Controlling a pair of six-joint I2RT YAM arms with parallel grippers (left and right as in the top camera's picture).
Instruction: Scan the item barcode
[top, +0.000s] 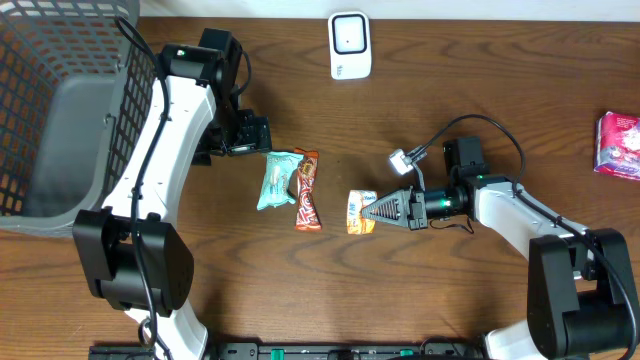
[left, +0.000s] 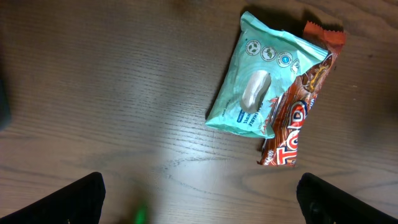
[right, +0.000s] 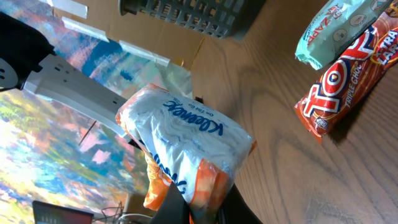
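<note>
One tissue pack (top: 362, 212) clear of choc bar (top: 307, 190).

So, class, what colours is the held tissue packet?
Tissue packet: white, orange, blue lettering; right wrist view.

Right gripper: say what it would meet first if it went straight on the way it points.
The red chocolate bar. The right gripper, shut on the tissue pack, points at its lower end in the overhead view, pack leading. Height is unclear; it might pass over.

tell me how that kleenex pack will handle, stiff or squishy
Probably soft and squashy: the Kleenex pack puckers where the right gripper pinches it. Likely light, being held out by one end. Its glossy film may be slippery.
</note>
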